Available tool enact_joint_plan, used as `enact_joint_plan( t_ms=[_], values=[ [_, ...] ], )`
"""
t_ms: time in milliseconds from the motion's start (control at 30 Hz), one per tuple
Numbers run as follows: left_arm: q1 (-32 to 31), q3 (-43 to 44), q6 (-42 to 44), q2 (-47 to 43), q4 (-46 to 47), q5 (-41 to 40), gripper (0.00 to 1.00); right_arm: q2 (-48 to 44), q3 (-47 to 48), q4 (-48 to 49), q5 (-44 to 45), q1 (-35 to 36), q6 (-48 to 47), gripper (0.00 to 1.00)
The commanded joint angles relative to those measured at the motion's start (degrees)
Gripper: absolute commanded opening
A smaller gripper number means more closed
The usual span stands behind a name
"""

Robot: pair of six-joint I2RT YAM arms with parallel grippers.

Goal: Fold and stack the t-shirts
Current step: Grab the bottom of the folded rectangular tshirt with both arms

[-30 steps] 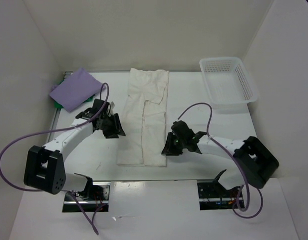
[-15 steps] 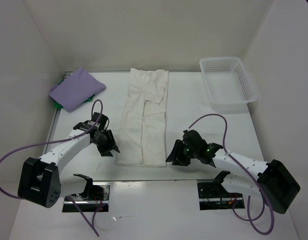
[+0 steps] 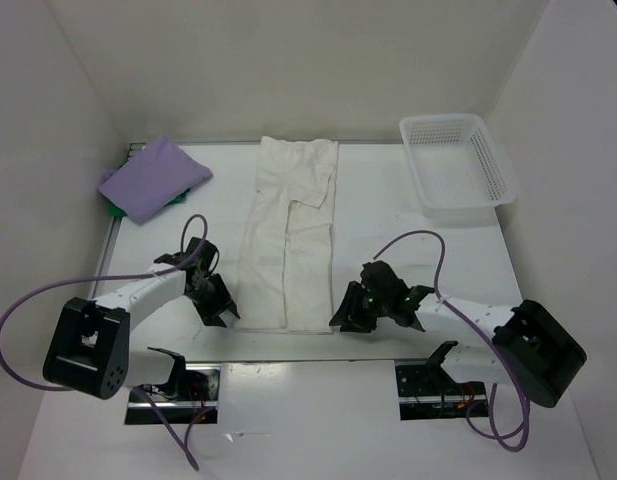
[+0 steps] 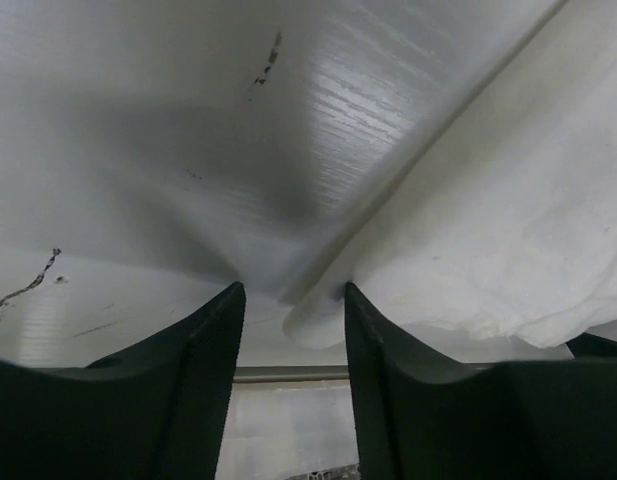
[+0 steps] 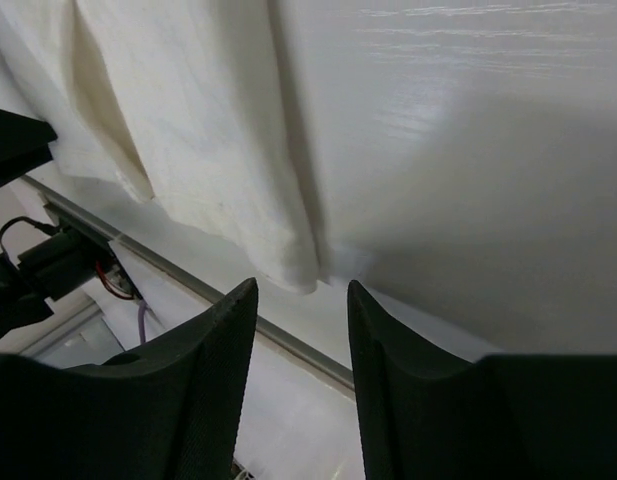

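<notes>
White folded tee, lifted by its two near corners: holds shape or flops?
Probably floppy: the long folded white fabric t-shirt lies creased and flat on the white table, so the middle should sag between the corners. Likely light: its thin near corner curls beside the left fingers. Folded layers may slip apart.

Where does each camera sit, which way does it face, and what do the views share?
Top external: above and behind the bases, looking down on the table; both arms show, left gripper and right gripper flanking the white t-shirt.
Left wrist: low on the left arm, facing the white t-shirt's near left corner; its own dark fingers show.
Right wrist: low on the right arm, facing the near right corner; its own dark fingers show.
Shared: all three show the white t-shirt's near edge.
</notes>
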Motion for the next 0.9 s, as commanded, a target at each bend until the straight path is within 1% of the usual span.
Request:
enact_joint_plan(
  t_ms=[0, 67, 167, 200, 267, 333, 367, 400, 433, 467, 500, 567, 633, 667, 700, 767, 800, 833, 867],
  values=[
    [0.1, -0.6, -1.8, 0.1, 3.2, 1.0, 0.50, 3.4, 0.1, 5.6, -0.6, 0.9, -0.3, 0.45],
    [0.1, -2.1, -2.6, -0.5, 5.5, 2.9, 0.50, 4.8, 0.8, 6.2, -1.2, 0.9, -0.3, 0.45],
    [0.1, -5.9, -3.4, -2.0, 8.1, 5.9, 0.45, 6.1, 1.5, 6.7, -1.2, 0.9, -0.3, 0.45],
    [0.1, -6.4, -3.9, -2.5, 8.1, 5.9, 0.41, 6.1, 1.5, 6.7, -0.7, 0.9, -0.3, 0.44],
    [0.1, -7.1, -3.9, -3.0, 8.7, 5.9, 0.41, 6.1, 1.5, 6.7, -0.7, 0.9, -0.3, 0.41],
    [0.1, -7.1, -3.2, -3.0, 9.3, 6.4, 0.34, 6.7, 1.5, 7.2, -0.7, 0.9, -0.3, 0.36],
    [0.1, -7.1, -3.2, -3.0, 9.3, 7.0, 0.29, 6.7, 1.5, 7.2, -0.7, 0.9, -0.3, 0.26],
    [0.1, -7.1, -2.7, -3.5, 9.3, 7.0, 0.25, 8.0, 1.5, 7.2, -0.7, 0.9, -0.3, 0.22],
    [0.1, -6.5, -2.7, -3.5, 9.3, 7.6, 0.16, 8.6, 1.5, 7.2, -0.7, 1.5, -0.3, 0.19],
    [-0.9, -6.0, -2.1, -3.5, 8.8, 8.2, 0.11, 9.3, 2.2, 8.0, -0.7, 1.5, -0.3, 0.07],
    [-1.5, -5.4, -2.1, -3.5, 7.1, 8.2, 0.08, 9.9, 2.2, 8.0, -0.7, 2.0, -0.3, 0.01],
    [-3.5, -3.2, -0.3, -3.5, 4.5, 9.4, 0.00, 9.9, 4.2, 4.8, 0.5, 5.0, 0.2, 0.00],
    [-5.2, -2.6, 0.2, -3.5, 0.2, 10.9, 0.00, 6.3, 5.1, 1.5, 1.9, 8.2, 1.5, 0.00],
    [-7.6, -1.9, 0.2, -4.4, -1.2, 11.4, 0.00, 4.5, 5.1, -2.1, 2.6, 8.2, 1.5, 0.00],
    [-8.7, -1.9, 0.2, -6.0, -3.5, 12.0, 0.00, 0.6, 5.1, -3.7, 1.5, 8.2, 2.0, 0.00],
    [-10.4, -2.4, 0.2, -8.1, -6.4, 13.5, 0.00, -4.4, 2.5, -7.6, -1.0, 9.0, 4.6, 0.00],
    [-12.2, -2.4, -0.3, -11.2, -9.1, 13.5, 0.00, -7.2, 1.8, -9.9, -1.7, 9.7, 5.6, 0.00],
    [-12.2, -1.1, -0.3, -12.9, -10.7, 13.5, 0.00, -13.3, 1.2, -12.5, -1.7, 10.4, 6.7, 0.00],
    [-12.2, -0.2, -0.8, -17.0, -13.7, 13.5, 0.00, -16.3, 1.2, -16.3, -1.7, 10.9, 8.5, 0.00]
  ],
)
